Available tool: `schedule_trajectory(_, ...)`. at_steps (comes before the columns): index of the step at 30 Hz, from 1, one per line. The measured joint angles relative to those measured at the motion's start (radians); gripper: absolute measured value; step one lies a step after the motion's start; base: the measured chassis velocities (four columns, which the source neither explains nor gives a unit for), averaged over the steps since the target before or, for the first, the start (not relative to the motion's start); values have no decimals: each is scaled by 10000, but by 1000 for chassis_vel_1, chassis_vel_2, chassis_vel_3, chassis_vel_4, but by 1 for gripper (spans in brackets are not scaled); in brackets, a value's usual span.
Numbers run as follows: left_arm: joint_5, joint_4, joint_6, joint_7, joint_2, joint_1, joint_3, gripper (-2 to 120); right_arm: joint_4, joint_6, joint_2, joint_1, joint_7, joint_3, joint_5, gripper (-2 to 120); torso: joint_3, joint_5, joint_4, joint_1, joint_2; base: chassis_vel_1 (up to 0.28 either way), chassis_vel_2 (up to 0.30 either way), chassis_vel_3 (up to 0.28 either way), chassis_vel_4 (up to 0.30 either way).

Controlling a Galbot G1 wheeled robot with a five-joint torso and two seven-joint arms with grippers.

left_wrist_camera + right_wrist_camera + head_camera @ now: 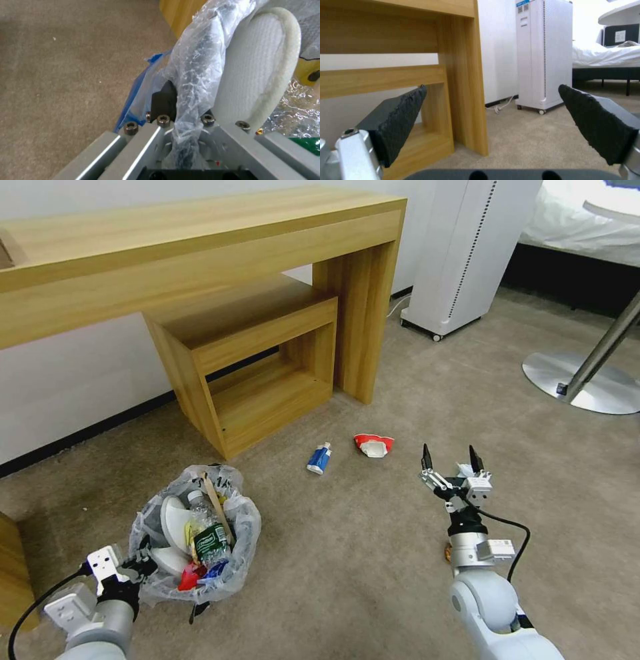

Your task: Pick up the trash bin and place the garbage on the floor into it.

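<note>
Tube (319,459) lies lengthwise on floor (373,540), cap toward desk (200,253).

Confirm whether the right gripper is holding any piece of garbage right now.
No: the right gripper hangs open and empty above the floor, fingers spread wide apart.

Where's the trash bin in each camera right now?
Head view: trash bin lower left, left gripper shut on its rim.
Left wrist view: its bagged rim runs up the centre, white slipper inside.
Right wrist view: faces the desk leg, past the open right gripper.
Shared landmark: beige carpet.
</note>
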Motion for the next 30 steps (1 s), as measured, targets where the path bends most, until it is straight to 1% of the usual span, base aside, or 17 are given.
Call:
schedule_trajectory(17, -23, 78, -48, 1, 50, -80, 18, 0, -14, -12, 62, 1, -3, -32, -63, 100, 2, 2, 0, 0, -1, -129, 115, 114, -123)
schedule_trajectory(26, -56, 217, -66, -5, 75, -174, 27, 0, -185, 54, 134, 99, -12, -130, -136, 100, 2, 0, 0, 1, -1, -88, 98, 96, -85)
schedule_trajectory(30, -90, 253, -72, -6, 108, -200, 26, 0, -297, 249, 184, 170, -99, -172, -227, 100, 2, 0, 0, 1, -1, -34, 71, 40, -66)
